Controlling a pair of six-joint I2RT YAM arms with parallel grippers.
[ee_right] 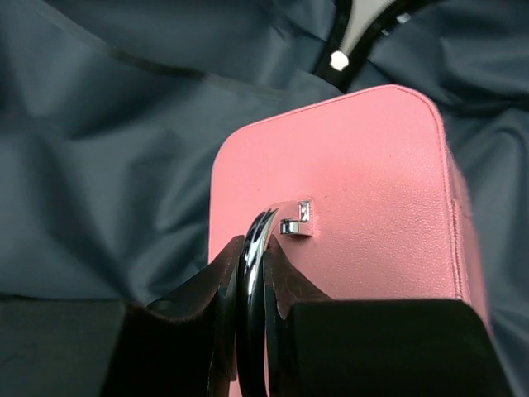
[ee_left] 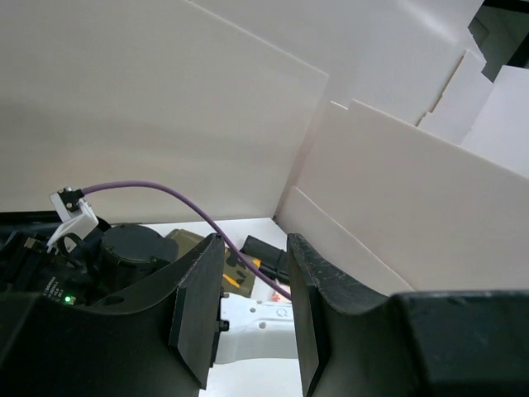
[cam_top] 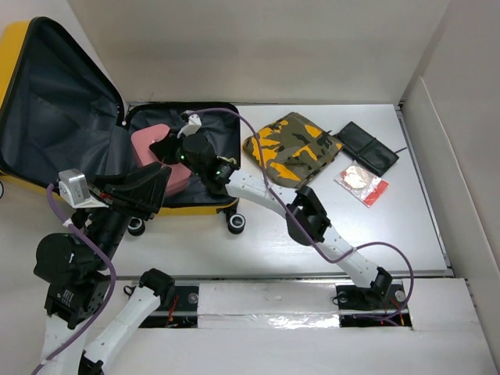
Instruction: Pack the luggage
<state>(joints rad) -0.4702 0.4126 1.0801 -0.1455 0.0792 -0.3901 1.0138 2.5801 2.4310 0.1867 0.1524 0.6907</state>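
Luggage [cam_top: 55, 117] lies open at the table's [cam_top: 328, 226] far left, its dark lining right under the right gripper [ee_right: 250, 258], which pinches the metal handle [ee_right: 259, 225] of a pink case [ee_right: 355, 182] inside it, while the left gripper [ee_left: 254, 244] hangs with jaws parted by its near rim.

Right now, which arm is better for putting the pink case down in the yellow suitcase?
Right: the right tool is pinched on the pink case's metal handle, over the yellow suitcase's dark lining. The left tool is open and empty.
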